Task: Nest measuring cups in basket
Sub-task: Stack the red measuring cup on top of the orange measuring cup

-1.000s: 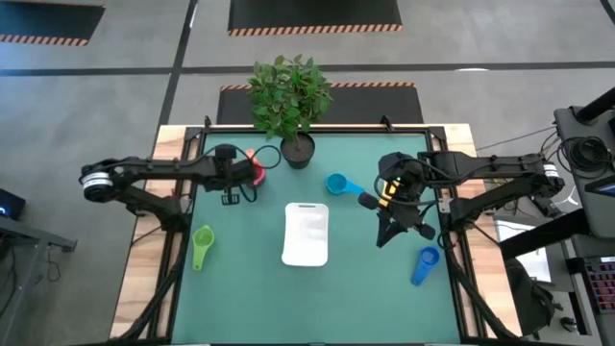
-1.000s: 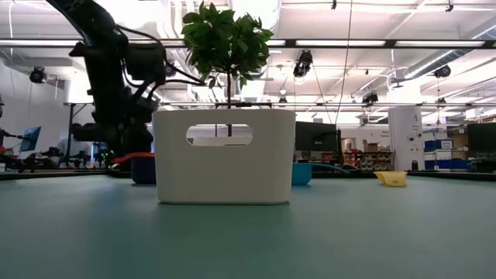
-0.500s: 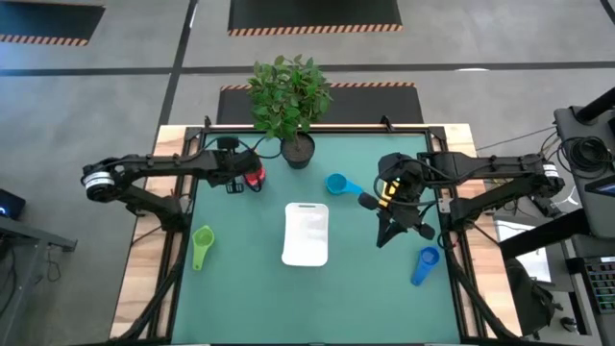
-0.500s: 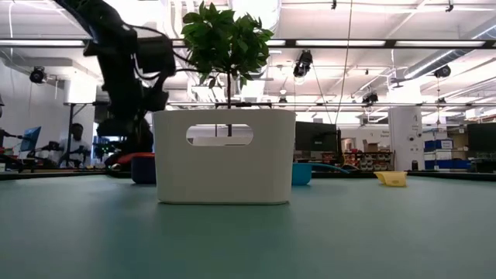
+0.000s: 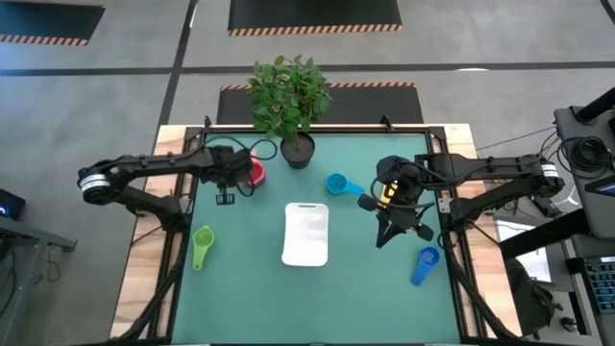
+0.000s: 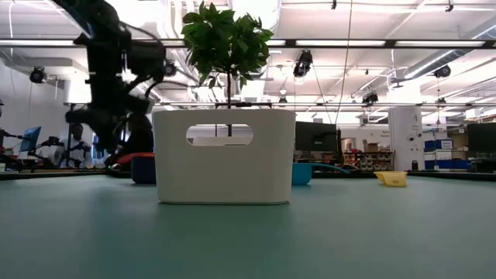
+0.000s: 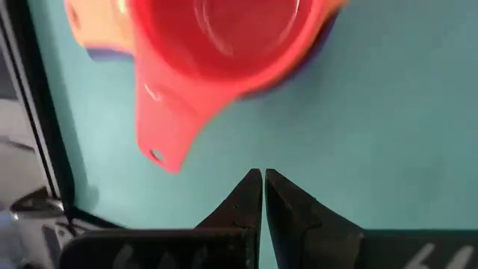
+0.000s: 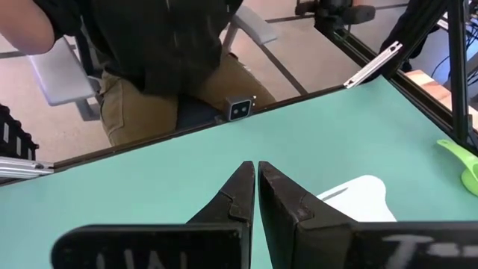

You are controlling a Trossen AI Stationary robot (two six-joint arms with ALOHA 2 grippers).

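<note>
L gripper point(image 7: 263, 179) closed, empty; R gripper point(image 8: 257, 173) closed, prob. hovering.

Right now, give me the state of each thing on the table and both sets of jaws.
Basket: upright, no cups inside.
Red cup: upright, stacked on others.
Green cup: loose.
Teal cup: loose.
Blue cup: loose.
Left gripper: jaws shut, empty.
Right gripper: jaws shut, empty.
</note>
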